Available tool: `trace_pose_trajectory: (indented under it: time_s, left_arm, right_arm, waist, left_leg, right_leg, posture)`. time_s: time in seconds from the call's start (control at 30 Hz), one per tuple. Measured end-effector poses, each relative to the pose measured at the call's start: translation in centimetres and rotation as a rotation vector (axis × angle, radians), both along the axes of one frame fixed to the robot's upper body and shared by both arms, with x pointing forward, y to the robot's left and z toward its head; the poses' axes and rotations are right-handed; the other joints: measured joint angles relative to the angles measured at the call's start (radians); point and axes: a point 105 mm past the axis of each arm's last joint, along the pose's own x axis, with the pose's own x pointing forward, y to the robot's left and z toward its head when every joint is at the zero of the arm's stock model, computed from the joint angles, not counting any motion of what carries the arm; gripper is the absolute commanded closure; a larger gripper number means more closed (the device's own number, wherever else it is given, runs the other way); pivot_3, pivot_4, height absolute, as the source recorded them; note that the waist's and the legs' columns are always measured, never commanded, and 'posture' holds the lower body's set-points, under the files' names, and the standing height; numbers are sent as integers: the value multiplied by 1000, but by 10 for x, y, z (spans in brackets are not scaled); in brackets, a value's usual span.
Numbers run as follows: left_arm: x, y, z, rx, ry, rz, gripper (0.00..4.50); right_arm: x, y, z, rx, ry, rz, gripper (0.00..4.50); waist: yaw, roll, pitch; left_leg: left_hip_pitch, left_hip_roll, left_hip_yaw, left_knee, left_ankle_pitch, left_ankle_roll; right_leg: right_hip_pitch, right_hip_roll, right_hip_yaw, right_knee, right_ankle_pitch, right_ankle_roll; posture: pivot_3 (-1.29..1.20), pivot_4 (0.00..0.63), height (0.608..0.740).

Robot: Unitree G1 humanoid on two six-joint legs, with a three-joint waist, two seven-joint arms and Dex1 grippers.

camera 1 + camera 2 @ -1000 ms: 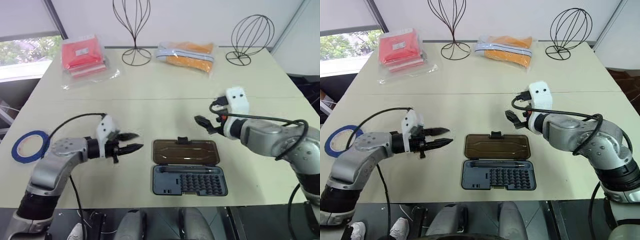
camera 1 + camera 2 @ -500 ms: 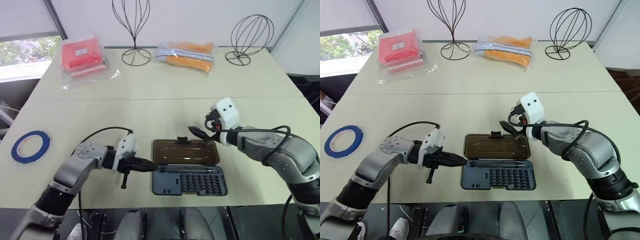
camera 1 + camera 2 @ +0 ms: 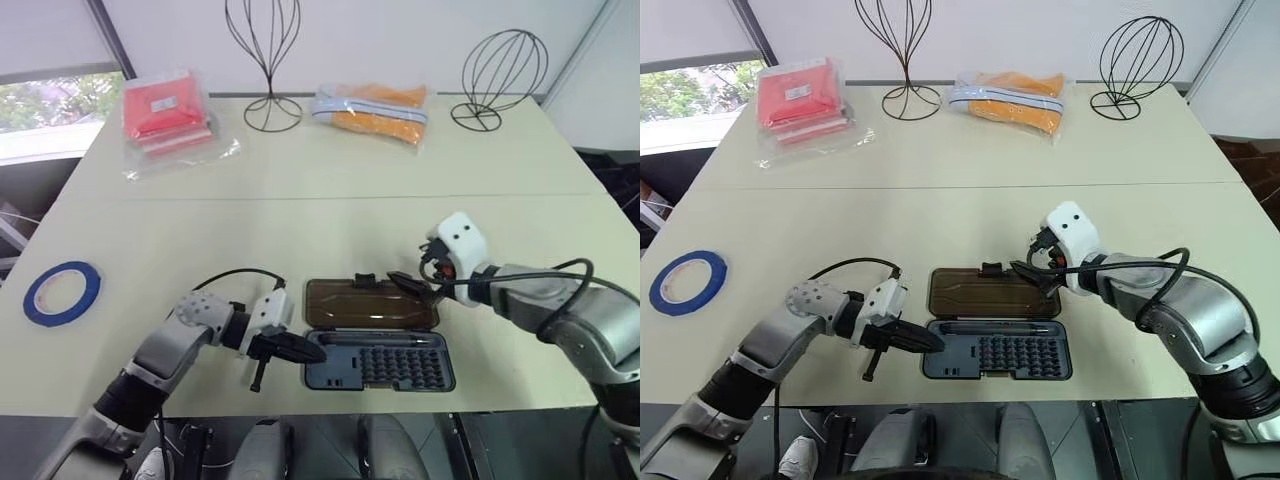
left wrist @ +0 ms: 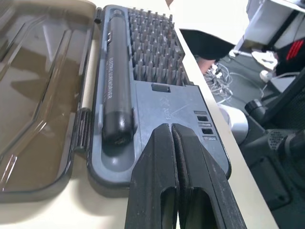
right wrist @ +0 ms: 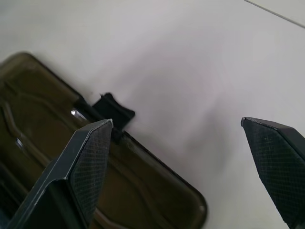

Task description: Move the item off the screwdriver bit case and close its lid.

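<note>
— Starting at the near edge of the table, we see the screwdriver bit case lying open, its dark base toward us. What do we make of its contents?

— We count rows of small bits packed in the right part of the base, with a black screwdriver handle lying in the slot along the hinge side. Our left gripper sits at the case's left end, fingers pressed together and holding nothing.

— And just beyond the base?

— We find the lid folded back flat on the table, smoky brown, nothing lying on it, its small black latch tab at the far edge. Our right gripper hovers over the lid's far right part, its fingers spread wide and empty.

— Where is the blue tape roll?

— We see it well apart, flat on the table near the left edge. Farther back lie a red packet and an orange packet, both in clear wrap, with two wire stands at the far edge.
</note>
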Motion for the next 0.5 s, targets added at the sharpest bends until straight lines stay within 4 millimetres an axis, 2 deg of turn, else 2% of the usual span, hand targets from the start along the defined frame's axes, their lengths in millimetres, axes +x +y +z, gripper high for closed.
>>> trace_pose_trajectory:
  time_s: [0.17, 0.37, 0.5]
  left_arm:
    - [0, -5, -3, -14, -33, -14, 4429]
    - [1, -6, -3, -18, -37, -12, 4429]
    - [1, -6, -4, -18, -36, -7, 4429]
  right_arm:
    - [12, -8, 6, -82, -22, 56, 0]
    - [12, -10, -19, -136, 78, 152, 0]
    - [12, -9, -26, -148, 98, 187, 0]
  waist:
    - [1, 1, -1]
    - [1, 2, -1]
    - [1, 2, -1]
  left_leg:
    - [1, 0, 0, 0, 0, 0]
    - [1, 0, 0, 1, 0, 0]
    - [2, 0, 0, 1, 0, 0]
  right_leg:
    - [1, 0, 0, 0, 0, 0]
    - [2, 0, 0, 0, 0, 0]
    - [2, 0, 0, 0, 0, 0]
  posture:
    - [0, 150, 740]
    - [0, 150, 740]
    - [0, 150, 740]
